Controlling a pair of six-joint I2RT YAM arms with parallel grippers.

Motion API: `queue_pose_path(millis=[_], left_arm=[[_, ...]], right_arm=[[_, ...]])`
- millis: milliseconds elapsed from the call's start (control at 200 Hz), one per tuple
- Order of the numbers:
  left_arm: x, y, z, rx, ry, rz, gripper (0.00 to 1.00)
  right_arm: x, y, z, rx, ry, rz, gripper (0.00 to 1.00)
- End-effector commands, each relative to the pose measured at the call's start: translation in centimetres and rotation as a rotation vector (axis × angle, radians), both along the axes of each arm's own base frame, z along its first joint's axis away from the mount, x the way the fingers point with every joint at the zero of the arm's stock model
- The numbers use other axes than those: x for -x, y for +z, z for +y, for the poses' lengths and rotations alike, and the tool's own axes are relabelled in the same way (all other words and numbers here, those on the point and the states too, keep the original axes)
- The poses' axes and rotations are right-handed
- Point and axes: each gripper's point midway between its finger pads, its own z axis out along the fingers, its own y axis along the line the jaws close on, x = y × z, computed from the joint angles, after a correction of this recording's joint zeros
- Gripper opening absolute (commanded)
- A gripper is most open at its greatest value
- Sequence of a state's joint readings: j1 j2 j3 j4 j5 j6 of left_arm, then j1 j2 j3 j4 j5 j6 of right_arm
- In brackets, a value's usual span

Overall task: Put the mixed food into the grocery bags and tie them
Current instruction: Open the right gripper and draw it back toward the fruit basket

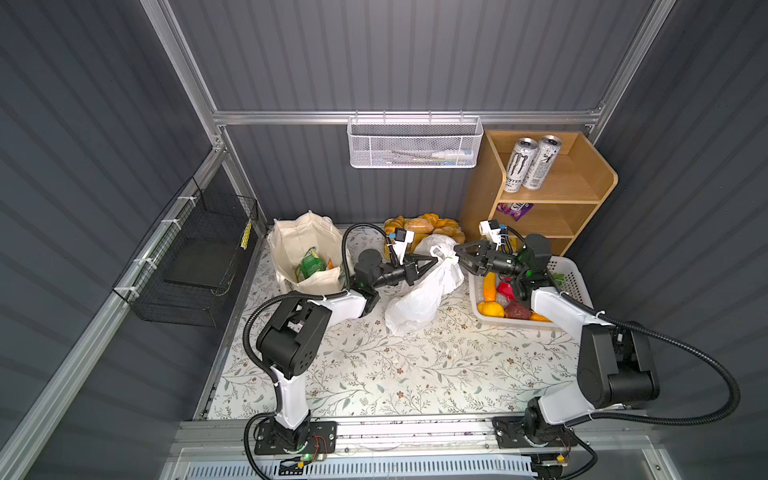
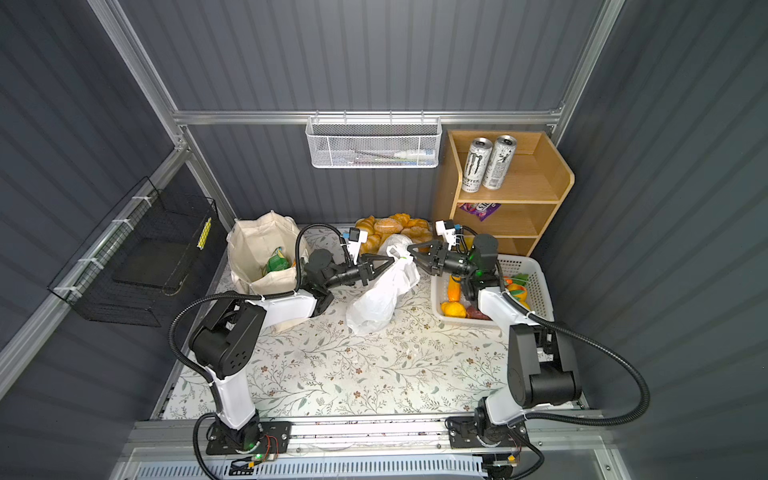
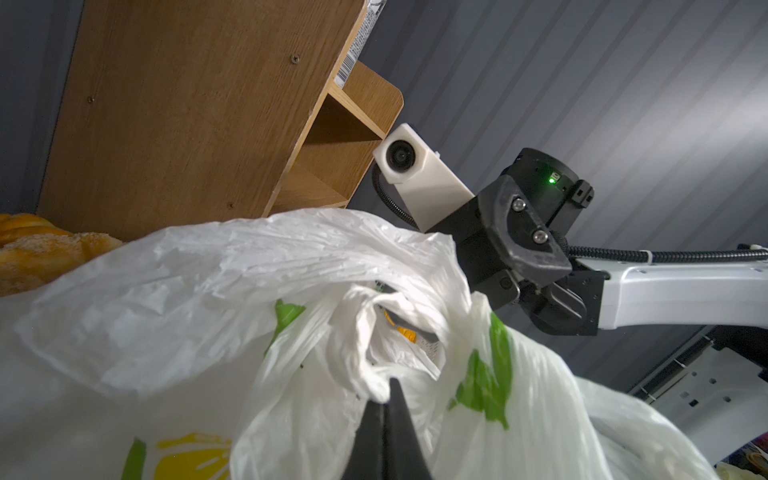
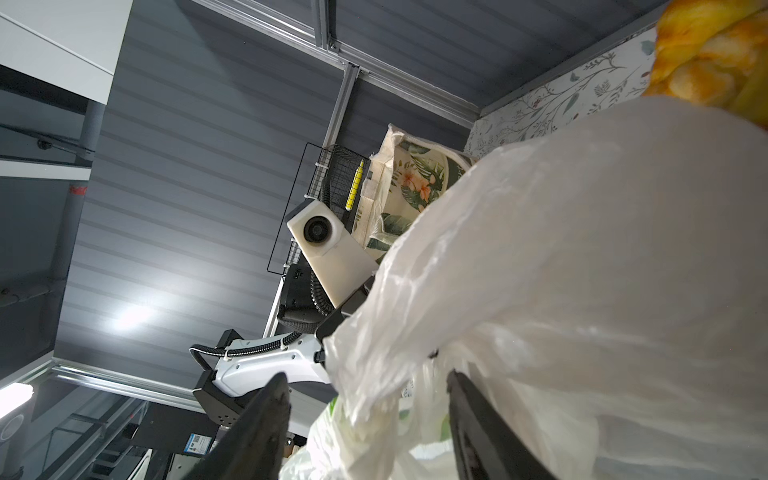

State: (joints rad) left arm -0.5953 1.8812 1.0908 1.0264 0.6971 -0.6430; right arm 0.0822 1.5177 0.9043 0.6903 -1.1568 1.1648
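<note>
Left hand (image 1: 435, 260) clamped; right hand (image 1: 462, 257) jaws apart.

Grey ribbed walls (image 1: 395, 54) all round, leafy-print surface (image 1: 395, 365), wooden shelf (image 1: 561, 183) in the corner, white mesh basket (image 1: 415, 145) hung just beside it.

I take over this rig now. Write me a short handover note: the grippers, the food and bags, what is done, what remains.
Left gripper: shut, pinching the bunched handles of the white plastic bag.
Right gripper: open, jaws either side of that bag's plastic, not gripping.
Canvas tote: upright, back left, untied, green packet inside.
Toy produce: several pieces in the white basket.
Done: both bags seem to hold some food.
Left: pack the basket's produce, finish the plastic bag's knot, tie the tote.
</note>
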Motion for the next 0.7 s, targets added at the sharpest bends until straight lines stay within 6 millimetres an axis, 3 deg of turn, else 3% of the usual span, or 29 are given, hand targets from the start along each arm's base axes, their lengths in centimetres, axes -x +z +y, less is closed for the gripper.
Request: queue_pose_path(millis=[0,185,295,415,475,695], left_arm=[[0.3,2.1,0.7,0.007,0.024,-0.060,0.00],[0.1,2.1,0.7,-0.015,0.040,-0.069,0.00],[0.1,2.1,0.8,-0.024,0.044,-0.074,0.00],[0.0,1.8,0.8,-0.041,0.052,-0.079,0.00],[0.0,1.9,0.9,-0.049,0.055,-0.087,0.00],[0.0,1.6,0.9,-0.070,0.060,-0.086,0.00]], right_arm=[[0.9,0.3,-1.0,0.015,-0.030,-0.009,0.62],[2.5,0.4,-1.9,0.100,-0.118,0.010,0.60],[4.7,-0.3,-2.0,0.231,-0.159,0.028,0.60],[7.0,-1.5,-1.4,0.390,-0.178,0.041,0.64],[8.3,-0.8,-1.1,0.429,-0.189,0.011,0.65],[9.2,0.2,1.0,0.479,-0.174,-0.012,0.67]])
